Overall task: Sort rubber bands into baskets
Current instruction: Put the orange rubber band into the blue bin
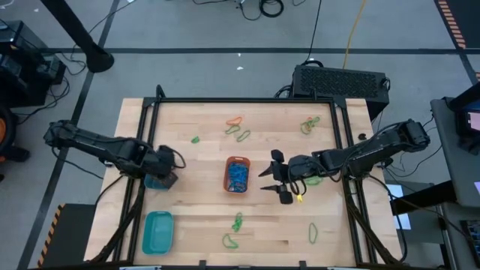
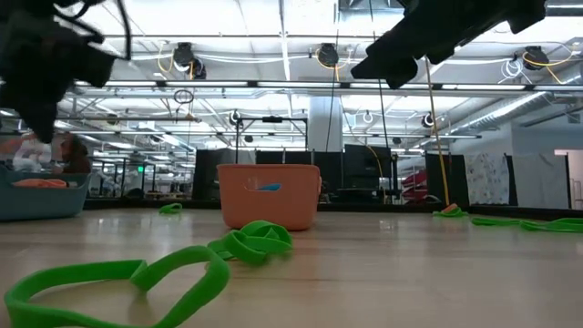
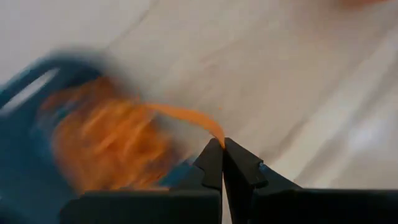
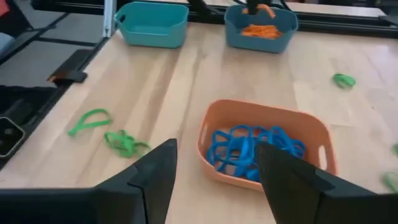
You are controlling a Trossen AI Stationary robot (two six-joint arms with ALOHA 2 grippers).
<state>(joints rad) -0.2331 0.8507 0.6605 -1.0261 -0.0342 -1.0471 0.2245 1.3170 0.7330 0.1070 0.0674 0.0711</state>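
Right gripper (image 1: 274, 176) stands part open, empty, just right of the orange basket (image 1: 237, 174) at table centre, which holds blue rubber bands (image 4: 252, 146). Left gripper (image 3: 222, 144) is closed on an orange rubber band (image 3: 186, 117) above the blue basket (image 4: 260, 28) of orange bands, at left. Green bands (image 2: 137, 273) lie scattered on the table (image 1: 195, 217).

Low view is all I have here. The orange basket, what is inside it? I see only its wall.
Observer: The orange basket holds blue rubber bands.
Operator: Is the right gripper open?
Observer: Yes. The right gripper is open and empty, beside that basket.
Operator: And the left one?
Observer: The left gripper is shut on an orange band, over the blue basket that holds orange bands.
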